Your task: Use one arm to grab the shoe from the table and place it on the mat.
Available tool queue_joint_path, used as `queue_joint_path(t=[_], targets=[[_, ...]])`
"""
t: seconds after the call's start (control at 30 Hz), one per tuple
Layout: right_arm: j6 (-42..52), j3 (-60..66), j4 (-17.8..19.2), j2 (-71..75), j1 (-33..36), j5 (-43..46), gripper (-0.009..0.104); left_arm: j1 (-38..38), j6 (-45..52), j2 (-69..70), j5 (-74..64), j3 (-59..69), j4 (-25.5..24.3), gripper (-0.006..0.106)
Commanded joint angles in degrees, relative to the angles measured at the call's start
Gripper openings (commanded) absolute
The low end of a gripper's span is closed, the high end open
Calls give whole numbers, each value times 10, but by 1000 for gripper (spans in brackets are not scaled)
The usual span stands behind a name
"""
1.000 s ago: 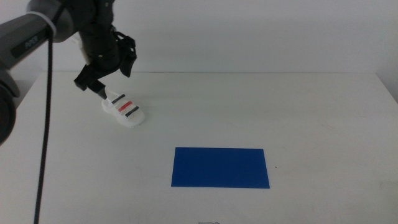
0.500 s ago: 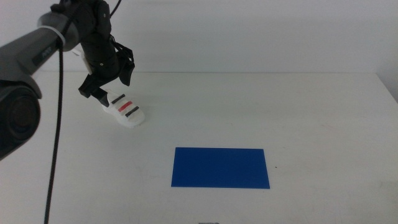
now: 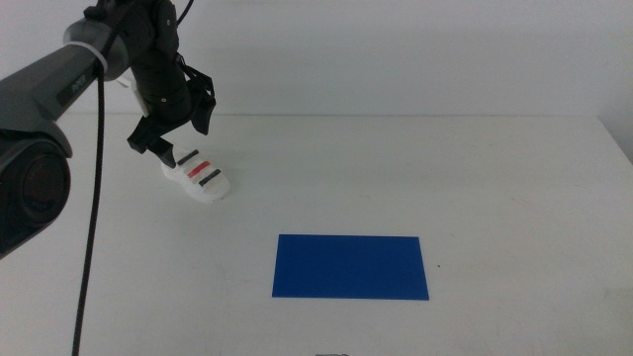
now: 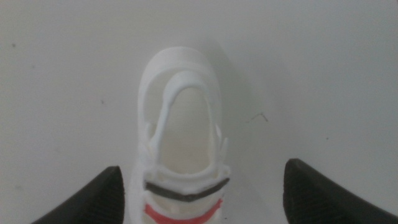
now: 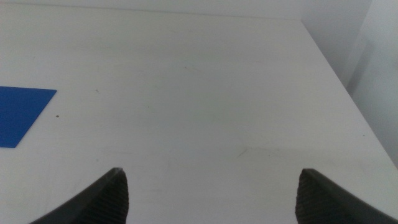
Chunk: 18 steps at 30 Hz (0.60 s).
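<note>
— Where is the small white chunky-soled shoe (image 3: 197, 176) with the dark and red straps?

— On the large plain white tabletop (image 3: 475, 188), towards the far left. It lies flat, well apart from the flat deep-blue rectangular mat (image 3: 351, 265), which sits nearer and more to the middle.

— And the arm?

— The dark grey-black left arm (image 3: 148, 59) with its black cable reaches in from the left and bends down over the shoe's heel end. Its black left gripper (image 3: 161, 150) hangs right at that heel; from the middle view I can't quite tell whether a jaw tip touches the shoe.

— Are the jaws closed on it?

— No, they are spread wide. In the left wrist view the left gripper (image 4: 199, 190) has one dark jaw on each side of the shoe (image 4: 183, 149), with a gap showing on the right jaw's side. Nothing is gripped.

— The other arm?

— Only the right gripper (image 5: 211, 196) shows, in its own wrist view, jaws parted over bare table (image 5: 205, 93), a corner of the blue mat (image 5: 18, 112) off to one side.
</note>
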State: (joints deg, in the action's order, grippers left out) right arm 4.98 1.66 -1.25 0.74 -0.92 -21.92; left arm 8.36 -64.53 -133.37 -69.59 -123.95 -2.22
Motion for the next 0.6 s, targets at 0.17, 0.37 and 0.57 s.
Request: queue_joint_path(t=[0.17,0.37,0.57], targets=[[7,-11,5,11,1,32,94,1,-3,16,-6,-20,5,84],[7,-11,5,11,1,32,94,1,-3,-15,-3,-44,7,84],[7,-11,5,11,1,32,94,1,-7,-40,-3,-57,5,82]])
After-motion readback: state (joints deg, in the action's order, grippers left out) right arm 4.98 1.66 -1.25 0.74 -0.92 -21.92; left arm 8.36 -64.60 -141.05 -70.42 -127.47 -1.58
